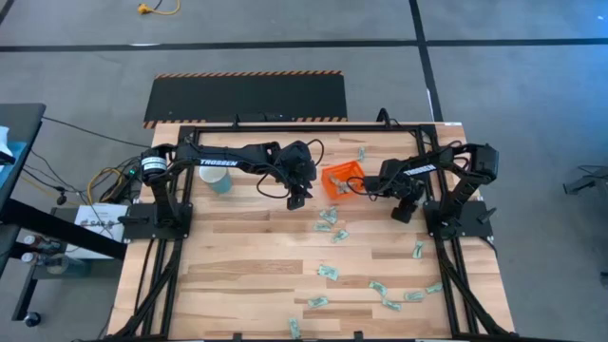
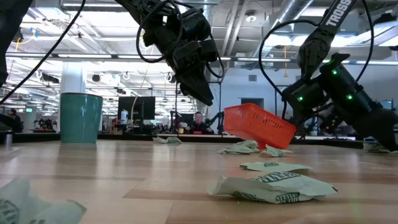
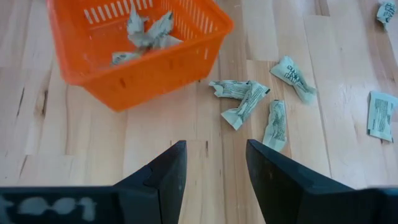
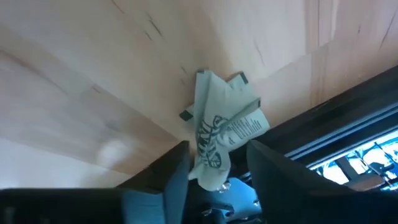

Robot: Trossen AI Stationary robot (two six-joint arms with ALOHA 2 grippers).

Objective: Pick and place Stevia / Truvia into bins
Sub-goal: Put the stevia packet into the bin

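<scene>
The orange tray [image 1: 340,179] sits mid-table with a few pale green packets [image 3: 144,34] inside; in the low view the tray [image 2: 258,124] looks tilted. More packets [image 1: 328,223] lie loose on the wood near it and toward the near right [image 1: 389,294]. My left gripper [image 3: 214,174] hangs open above bare wood just left of the tray, holding nothing. My right gripper [image 4: 214,171] is low over the table right of the tray, open, its fingers on either side of a crumpled packet [image 4: 221,124]. My right gripper comes at the crumpled packet from above, slanting down, with the packet's near end [image 4: 208,171] in the gap between its two fingers. One finger [image 4: 177,171] looks to be against that end; whether both touch it I cannot tell. The packet lies on the table.
A teal and white cup [image 1: 218,180] stands at the far left, partly under my left arm, on its near side. The right arm's black base frame [image 4: 348,124] runs close beside the right gripper along the table's right edge. A cluster of packets [image 3: 249,102] lies just past the left gripper.
</scene>
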